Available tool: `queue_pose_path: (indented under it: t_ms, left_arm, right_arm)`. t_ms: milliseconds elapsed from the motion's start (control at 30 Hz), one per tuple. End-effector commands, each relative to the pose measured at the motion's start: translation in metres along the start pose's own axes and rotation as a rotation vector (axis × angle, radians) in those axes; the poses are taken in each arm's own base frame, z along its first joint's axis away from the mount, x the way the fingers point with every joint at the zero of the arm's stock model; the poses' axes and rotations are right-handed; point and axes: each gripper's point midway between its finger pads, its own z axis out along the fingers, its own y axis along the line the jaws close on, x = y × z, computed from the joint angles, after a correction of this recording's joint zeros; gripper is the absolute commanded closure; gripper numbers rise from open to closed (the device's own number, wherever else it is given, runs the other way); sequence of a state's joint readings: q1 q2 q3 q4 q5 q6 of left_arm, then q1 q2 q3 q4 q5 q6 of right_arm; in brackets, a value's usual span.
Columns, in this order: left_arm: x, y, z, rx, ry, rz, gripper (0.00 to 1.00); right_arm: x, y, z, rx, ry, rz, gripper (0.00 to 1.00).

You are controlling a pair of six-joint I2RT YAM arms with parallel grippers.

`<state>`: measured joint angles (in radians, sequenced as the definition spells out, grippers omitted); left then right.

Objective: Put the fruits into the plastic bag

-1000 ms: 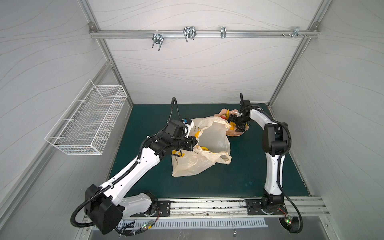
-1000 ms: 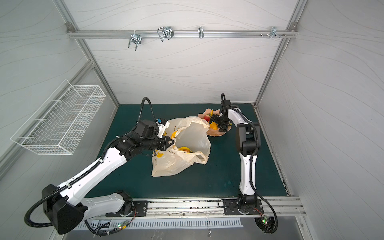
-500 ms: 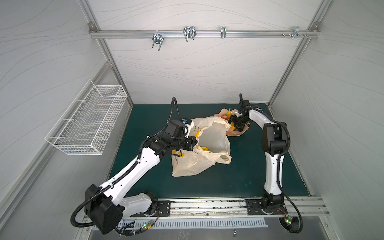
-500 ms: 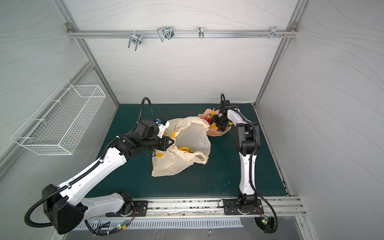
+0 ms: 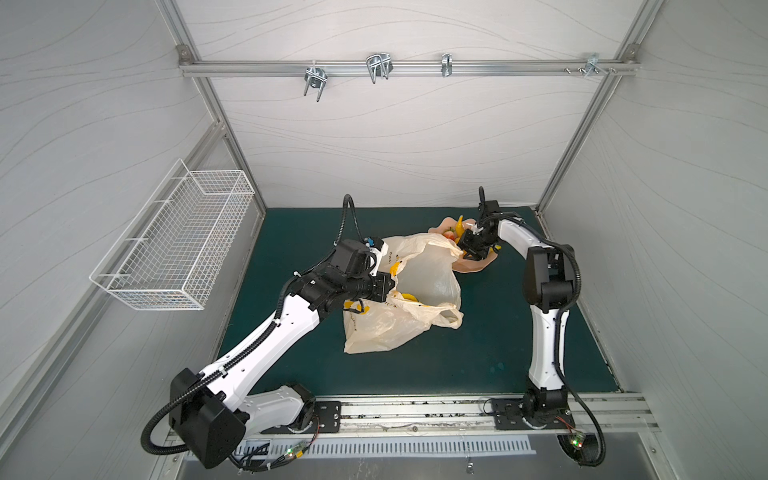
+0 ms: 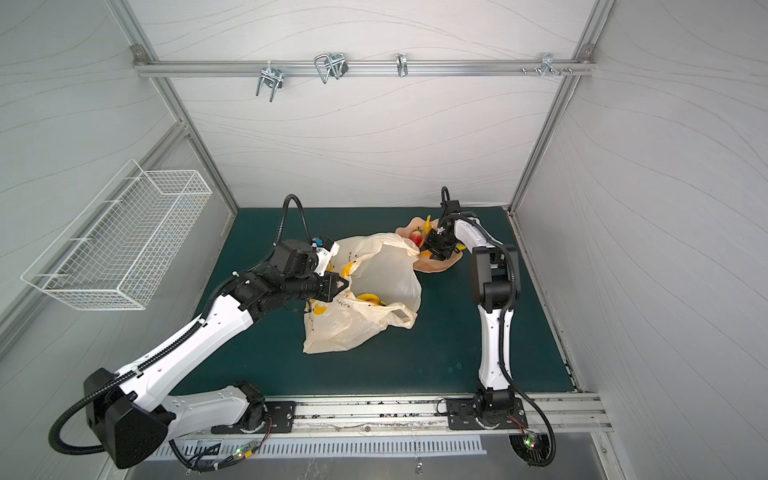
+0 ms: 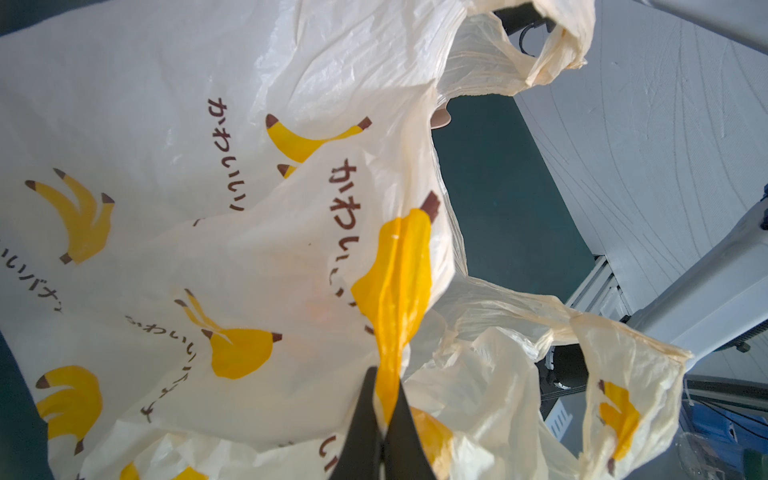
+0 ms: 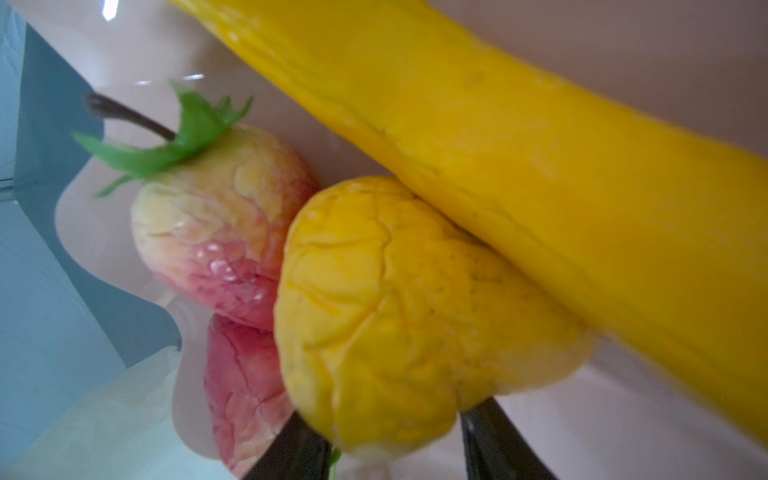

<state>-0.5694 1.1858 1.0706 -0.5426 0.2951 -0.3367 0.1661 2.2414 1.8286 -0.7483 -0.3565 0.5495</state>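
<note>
The left gripper pinches the crinkly cream banana-printed plastic bag. Far right, the right gripper straddles a wrinkled yellow-orange toy fruit; whether it grips is unclear.

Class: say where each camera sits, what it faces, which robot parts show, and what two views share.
Both top views: high at the front, looking down on left arm, right arm, plastic bag, pink dish.
Left wrist: along the left gripper, shut on the plastic bag.
Right wrist: close over the dish; right gripper flanks a citrus ball beside the banana.
Shared: the bag, top and left wrist views.
</note>
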Motion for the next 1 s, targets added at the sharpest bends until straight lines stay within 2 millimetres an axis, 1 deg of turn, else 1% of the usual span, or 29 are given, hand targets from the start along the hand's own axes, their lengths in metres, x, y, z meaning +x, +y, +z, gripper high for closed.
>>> queue_pose_path:
  t_ms: [0, 133, 200, 233, 267, 333, 433, 533, 667, 833, 967]
  left_arm:
    - [-0.012, -0.003, -0.006, 0.005, -0.038, 0.012, 1.00]
    - [-0.012, -0.004, -0.006, 0.008, -0.036, 0.014, 1.00]
    - [-0.012, -0.005, -0.006, 0.010, -0.037, 0.014, 1.00]
    - [-0.012, -0.005, -0.006, 0.009, -0.036, 0.014, 1.00]
    - [-0.012, -0.005, -0.006, 0.011, -0.036, 0.014, 1.00]
    - [-0.012, -0.005, -0.005, 0.011, -0.035, 0.014, 1.00]
    - [-0.013, -0.006, -0.005, 0.015, -0.036, 0.015, 1.00]
    - [-0.013, -0.006, -0.005, 0.016, -0.036, 0.014, 1.00]
    - [-0.013, -0.006, -0.005, 0.016, -0.036, 0.010, 1.00]
    - [-0.013, -0.005, -0.005, 0.015, -0.033, 0.009, 1.00]
    - [-0.013, -0.005, -0.004, 0.012, -0.030, 0.007, 1.00]
  right_arm:
    - [0.002, 0.015, -0.021, -0.038, -0.023, -0.030, 0.57]
    - [0.005, 0.016, -0.028, -0.038, -0.030, -0.049, 0.63]
    - [0.009, 0.017, -0.030, -0.042, -0.027, -0.050, 0.63]
    - [0.011, 0.017, -0.031, -0.048, -0.021, -0.049, 0.62]
    - [0.013, 0.018, -0.032, -0.054, -0.018, -0.050, 0.57]
    - [0.017, 0.019, -0.035, -0.063, -0.017, -0.046, 0.42]
    - [0.015, 0.023, -0.040, -0.077, -0.030, -0.049, 0.31]
    - [0.012, 0.024, -0.044, -0.068, -0.042, -0.076, 0.28]
    - [0.008, 0.021, -0.045, -0.022, -0.051, -0.128, 0.26]
    - [-0.001, 0.010, -0.037, 0.057, -0.042, -0.184, 0.26]
    - [-0.006, 0.005, -0.031, 0.103, -0.047, -0.219, 0.26]
